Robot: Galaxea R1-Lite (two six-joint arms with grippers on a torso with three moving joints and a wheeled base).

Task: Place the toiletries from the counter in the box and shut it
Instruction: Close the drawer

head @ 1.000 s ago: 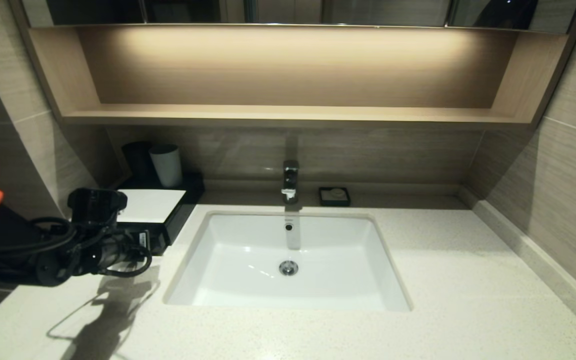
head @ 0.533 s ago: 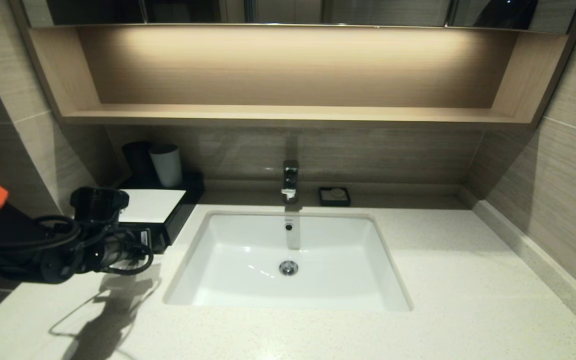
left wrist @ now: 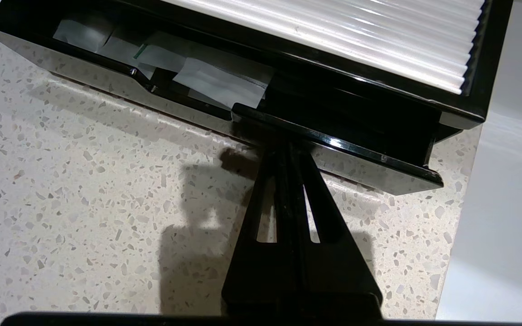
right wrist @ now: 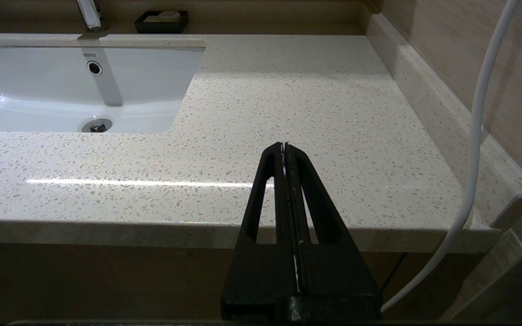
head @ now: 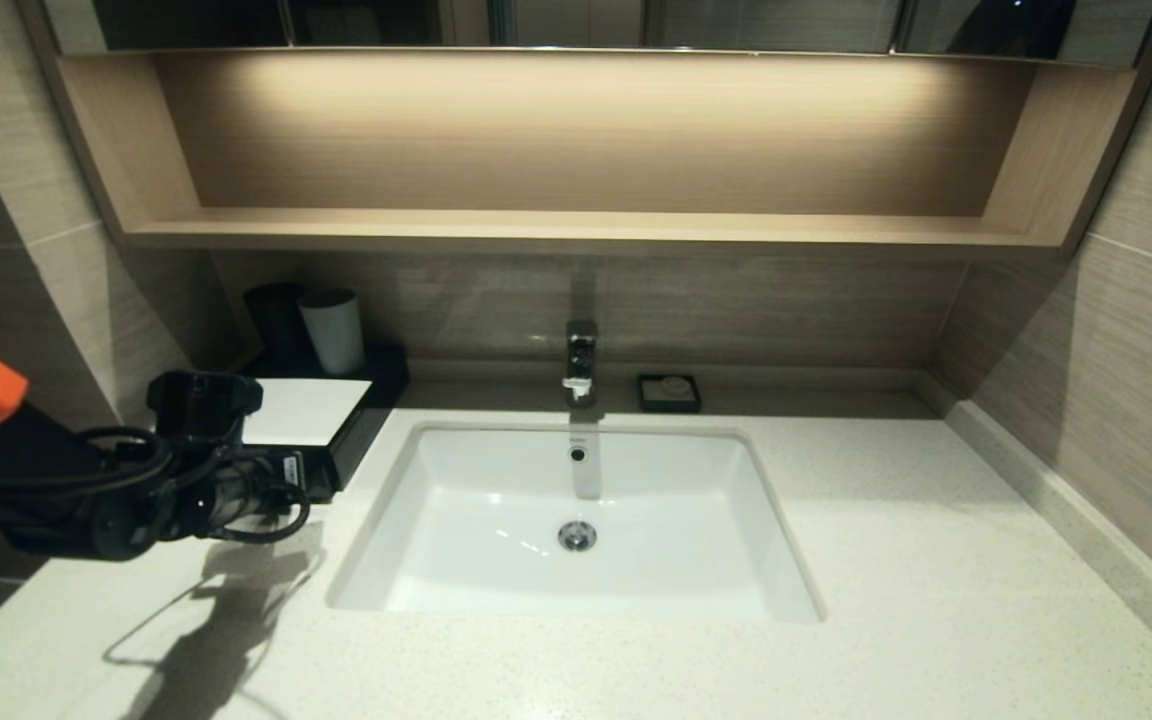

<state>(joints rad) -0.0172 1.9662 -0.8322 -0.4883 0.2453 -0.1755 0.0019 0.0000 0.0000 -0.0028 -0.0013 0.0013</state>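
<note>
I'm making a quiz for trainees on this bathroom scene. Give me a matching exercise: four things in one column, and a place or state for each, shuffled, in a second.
Things:
1. left gripper
2. right gripper
3. soap dish
4. toiletries

Places or states:
A. against the back wall, right of the tap
B. shut, tips at the drawer front of the box
C. lying inside the partly open drawer
D. shut, off the front edge of the counter

Pairs: 1-B, 2-D, 3-A, 4-C

Bathroom: sink point(head: 576, 520), faucet point(head: 581, 360), vanity counter point(head: 936, 560).
</note>
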